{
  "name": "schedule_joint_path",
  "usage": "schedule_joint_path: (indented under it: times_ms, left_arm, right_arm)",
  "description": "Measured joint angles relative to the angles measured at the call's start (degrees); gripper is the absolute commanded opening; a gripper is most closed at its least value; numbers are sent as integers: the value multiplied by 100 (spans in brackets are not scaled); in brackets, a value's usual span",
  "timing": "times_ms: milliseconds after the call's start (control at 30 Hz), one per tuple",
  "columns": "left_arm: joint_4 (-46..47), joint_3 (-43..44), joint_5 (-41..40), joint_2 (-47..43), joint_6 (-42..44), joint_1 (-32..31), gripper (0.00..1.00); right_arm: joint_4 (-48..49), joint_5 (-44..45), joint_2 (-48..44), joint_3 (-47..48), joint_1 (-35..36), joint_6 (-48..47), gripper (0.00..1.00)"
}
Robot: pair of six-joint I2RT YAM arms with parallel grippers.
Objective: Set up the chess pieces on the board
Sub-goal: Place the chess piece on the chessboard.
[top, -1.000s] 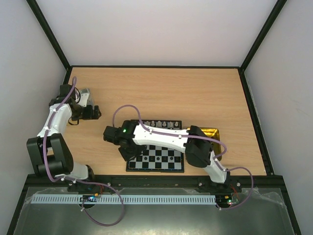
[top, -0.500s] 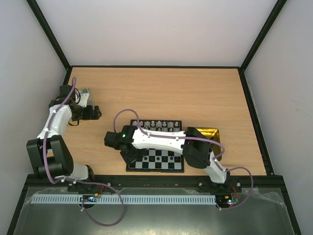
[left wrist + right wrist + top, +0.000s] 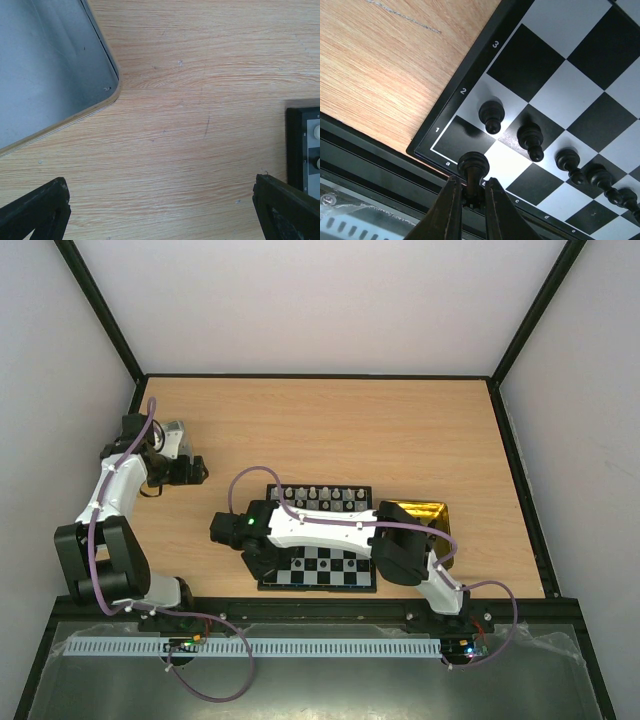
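Down at the near-left corner of the chessboard (image 3: 330, 565), the right gripper (image 3: 470, 192) has its two fingers drawn almost together on a small black piece (image 3: 472, 165) with a round base, pinching it by its top end. In the right wrist view that piece sits at 6 o'clock, over the first-rank squares beside the corner marked 1 and a; whether its base touches the board cannot be told. Five more black pieces (image 3: 530, 140) stand upright on the checks just beyond it, in a slanting line that runs off toward 4 o'clock. In the top view the board lies flat on the wooden table (image 3: 330, 420), at about 6 o'clock of the tabletop and near its front edge. A row of pale pieces (image 3: 320, 495) stands along the board's far side, and a gold tin (image 3: 425, 512) lies just beside the board at 3 o'clock. The left gripper (image 3: 160, 215) hangs well apart from the board, at about 10 o'clock from it, with its fingers spread wide and nothing between them but bare wood. A silver tin lid (image 3: 45, 65) fills the 10 o'clock corner of the left wrist view, and a corner of the board shows at 3 o'clock there.
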Motion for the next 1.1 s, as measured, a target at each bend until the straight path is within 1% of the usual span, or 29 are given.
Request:
schedule_joint_path:
  times_ms: [1100]
  left_arm:
    - [0,-17,37,-72,2,0,99]
  right_arm:
    - [291,-168,195,-129,28,0,11]
